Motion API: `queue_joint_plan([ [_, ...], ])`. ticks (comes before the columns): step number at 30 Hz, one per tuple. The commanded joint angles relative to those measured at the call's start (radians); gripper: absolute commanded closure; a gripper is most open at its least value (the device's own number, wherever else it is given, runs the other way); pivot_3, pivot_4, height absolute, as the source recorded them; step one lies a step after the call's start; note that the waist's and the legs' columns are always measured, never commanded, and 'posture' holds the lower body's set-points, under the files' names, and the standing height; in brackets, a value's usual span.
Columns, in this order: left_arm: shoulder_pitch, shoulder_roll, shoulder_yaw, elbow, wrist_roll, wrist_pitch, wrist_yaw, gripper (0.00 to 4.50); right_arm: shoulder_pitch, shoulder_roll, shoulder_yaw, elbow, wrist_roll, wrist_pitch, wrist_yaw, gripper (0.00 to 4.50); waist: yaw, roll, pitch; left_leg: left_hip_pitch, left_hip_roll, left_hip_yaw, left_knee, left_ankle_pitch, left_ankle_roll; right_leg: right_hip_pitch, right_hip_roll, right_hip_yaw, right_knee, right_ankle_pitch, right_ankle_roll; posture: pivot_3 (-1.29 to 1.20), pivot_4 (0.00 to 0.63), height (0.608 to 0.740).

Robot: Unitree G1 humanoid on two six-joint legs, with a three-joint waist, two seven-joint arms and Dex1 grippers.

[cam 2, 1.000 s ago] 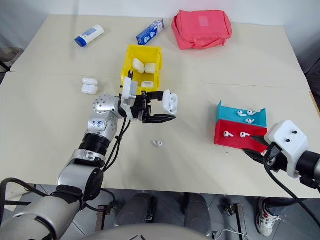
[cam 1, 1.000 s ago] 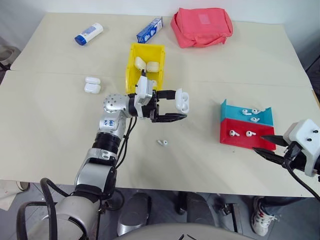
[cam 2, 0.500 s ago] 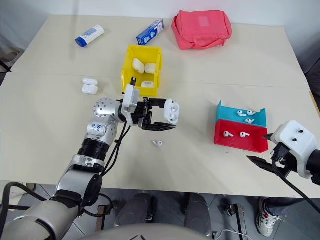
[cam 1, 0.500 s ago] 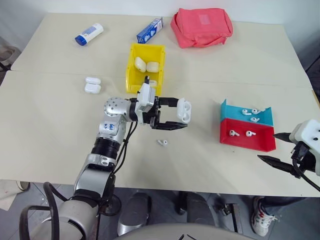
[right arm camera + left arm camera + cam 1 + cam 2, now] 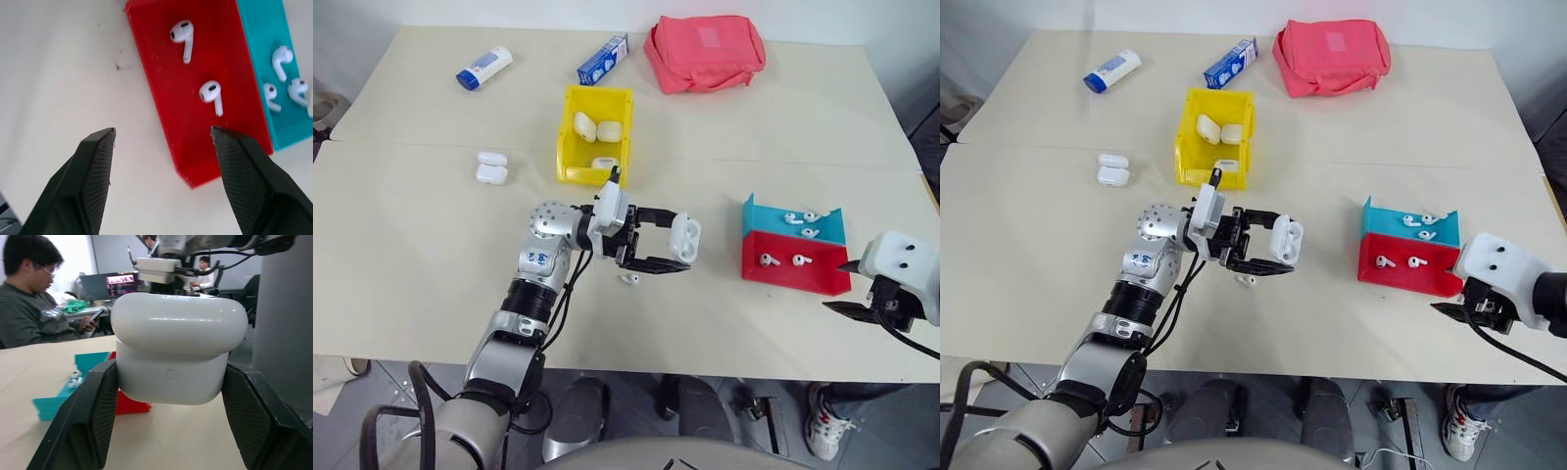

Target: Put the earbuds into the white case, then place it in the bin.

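The glossy white rounded case (image 5: 684, 238) is clamped by the left gripper (image 5: 672, 245); the right gripper (image 5: 161, 142), fingers spread, is best lowered onto 1 white earbud (image 5: 212, 94).

case: glossy white rounded-rectangle earbud case (image 5: 684, 238), lid open, held above the table | earbuds: tiny glossy white stemmed earbuds (image 5: 184, 32), two on the tray's red step, three on the teal; one more (image 5: 630, 279) lying loose on the table | bin: bright yellow open-topped plastic bin (image 5: 570, 110), holding three white cases
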Motion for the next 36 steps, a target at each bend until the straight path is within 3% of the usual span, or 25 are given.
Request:
queue_joint_plan([
  [1, 0.000, -0.003, -0.005, -0.042, -0.032, 0.001, -0.007, 1.70, -0.062, -0.037, 0.066, 0.058, -0.041, -0.037, 0.014, 1.32, 0.000, 0.000, 0.000, 0.000, 0.000, 0.000, 0.000, 0.000, 0.000, 0.000, 0.000, 0.000, 0.000, 0.000, 0.000, 0.00, 0.150, 0.740],
  [8, -0.003, 0.004, -0.016, -0.040, -0.037, 0.001, -0.018, 1.70, -0.289, -0.050, 0.306, 0.229, -0.160, -0.173, 0.054, 1.32, -0.003, 0.000, 0.000, 0.000, 0.000, 0.000, 0.000, 0.000, 0.000, 0.000, 0.000, 0.000, 0.000, 0.000, 0.000, 0.00, 0.150, 0.740],
  [12, -0.003, 0.010, -0.017, -0.043, -0.040, 0.001, -0.022, 1.70, -0.369, -0.037, 0.377, 0.287, -0.196, -0.217, 0.073, 2.20, -0.006, 0.001, 0.000, 0.000, 0.000, 0.000, 0.000, 0.001, -0.001, 0.000, 0.000, 0.000, 0.000, 0.000, 0.000, 0.00, 0.150, 0.740],
  [13, -0.004, 0.009, -0.018, -0.042, -0.039, 0.000, -0.021, 1.70, -0.390, -0.032, 0.393, 0.302, -0.205, -0.232, 0.078, 2.20, -0.007, 0.001, 0.000, 0.000, 0.000, 0.000, 0.000, 0.001, -0.001, 0.000, 0.000, 0.000, 0.000, 0.000, 0.000, 0.00, 0.150, 0.740],
  [21, -0.009, 0.010, -0.014, -0.028, -0.033, -0.015, -0.010, 1.70, -0.489, -0.007, 0.456, 0.345, -0.230, -0.240, 0.108, 2.20, -0.014, 0.001, 0.000, 0.000, 0.000, 0.000, 0.000, 0.001, -0.002, 0.000, 0.000, -0.001, 0.000, 0.000, 0.000, 0.00, 0.150, 0.740],
  [24, -0.010, 0.010, -0.013, -0.027, -0.033, -0.017, -0.005, 1.70, -0.524, 0.008, 0.471, 0.366, -0.242, -0.262, 0.108, 2.79, -0.019, 0.001, 0.000, 0.000, 0.000, 0.000, 0.000, 0.001, -0.002, 0.000, 0.000, -0.001, 0.000, 0.000, 0.000, 0.00, 0.150, 0.740],
  [36, -0.010, 0.016, -0.015, -0.030, -0.031, -0.019, 0.005, 1.70, -0.646, 0.081, 0.568, 0.457, -0.318, -0.328, 0.149, 2.79, -0.024, 0.001, -0.001, 0.000, 0.000, 0.000, 0.000, 0.002, -0.003, 0.000, 0.000, -0.001, 0.001, 0.000, 0.000, 0.00, 0.150, 0.740],
])
